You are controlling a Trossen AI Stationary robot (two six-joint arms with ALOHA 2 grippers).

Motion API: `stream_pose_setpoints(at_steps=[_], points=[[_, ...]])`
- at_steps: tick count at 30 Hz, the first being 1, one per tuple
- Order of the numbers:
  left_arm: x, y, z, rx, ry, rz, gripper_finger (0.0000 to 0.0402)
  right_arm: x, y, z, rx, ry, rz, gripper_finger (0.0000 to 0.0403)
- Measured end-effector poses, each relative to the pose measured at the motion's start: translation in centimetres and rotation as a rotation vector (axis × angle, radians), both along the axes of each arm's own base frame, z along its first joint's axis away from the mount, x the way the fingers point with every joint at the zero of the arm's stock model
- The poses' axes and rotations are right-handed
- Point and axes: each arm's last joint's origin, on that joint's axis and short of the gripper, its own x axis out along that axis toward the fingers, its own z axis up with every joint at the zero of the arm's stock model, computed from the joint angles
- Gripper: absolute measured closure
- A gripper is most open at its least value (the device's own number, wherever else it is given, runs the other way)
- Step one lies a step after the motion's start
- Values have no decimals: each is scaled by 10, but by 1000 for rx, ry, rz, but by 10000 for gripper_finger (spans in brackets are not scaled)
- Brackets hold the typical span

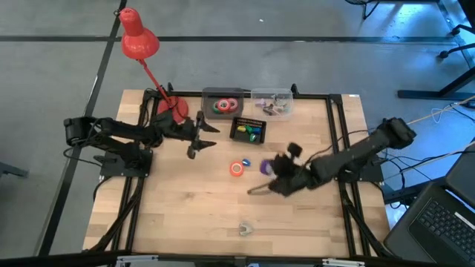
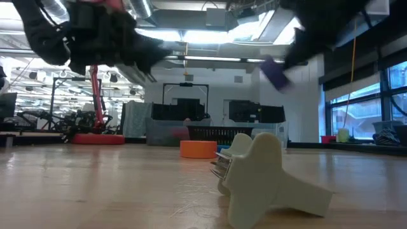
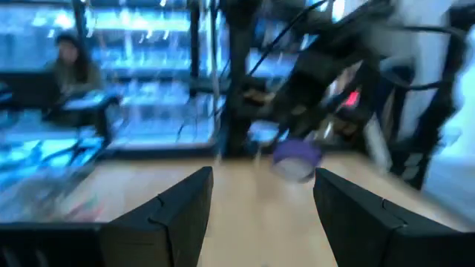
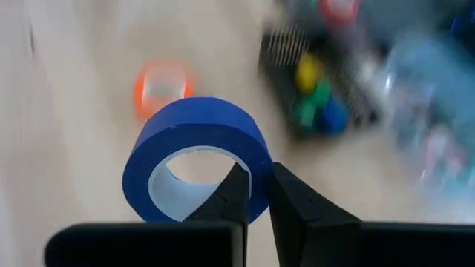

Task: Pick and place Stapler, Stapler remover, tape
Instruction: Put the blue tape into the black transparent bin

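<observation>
Where the wood counter (image 1: 185, 208) ends, grey floor runs all around it, and the low view shows a big room with bright ceiling lights and windows. A red lamp (image 1: 139, 41) stands at the far left corner. Along the far edge sit a clear tray (image 1: 223, 95) with green and red tape in it, a clear box (image 1: 272, 102) of small bits, and a black basket (image 1: 249, 130) with bright things inside. An orange tape (image 1: 237, 168) lies flat near the middle. A pale staple remover (image 1: 246, 229) lies by the near edge.

The left wrist view is blurry, and a person sits far off in it. The things in the clear box are too small to tell. In the low view both arms are cut off at the top.

The left fingers (image 1: 194, 142) are spread wide and hold nothing, up above the counter near the tray. The right fingers (image 4: 252, 194) are pinched on the wall of a purple-blue tape (image 4: 194, 148), one finger inside the ring and one outside. It hangs in the air, just right of the orange tape.
</observation>
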Motion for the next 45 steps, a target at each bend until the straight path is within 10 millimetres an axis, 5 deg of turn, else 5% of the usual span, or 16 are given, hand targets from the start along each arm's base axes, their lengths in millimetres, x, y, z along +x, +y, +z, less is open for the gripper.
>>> stream_pose_setpoints(at_steps=[8, 13, 19, 29, 45], points=[[-1, -15, 9, -27, -95, -134, 176, 51, -42, 42, -151, -263, 286, 374], [2, -18, 10, -32, -100, -122, 176, 64, -61, 57, -190, -398, 386, 374], [15, -18, 27, -9, -144, -142, 176, 80, -80, 56, -210, -490, 460, 374], [36, -15, 32, -4, -85, -160, 176, 85, -92, 55, -250, -504, 446, 374], [41, -15, 37, -13, -100, -118, 176, 87, -116, 61, -285, -563, 415, 374]])
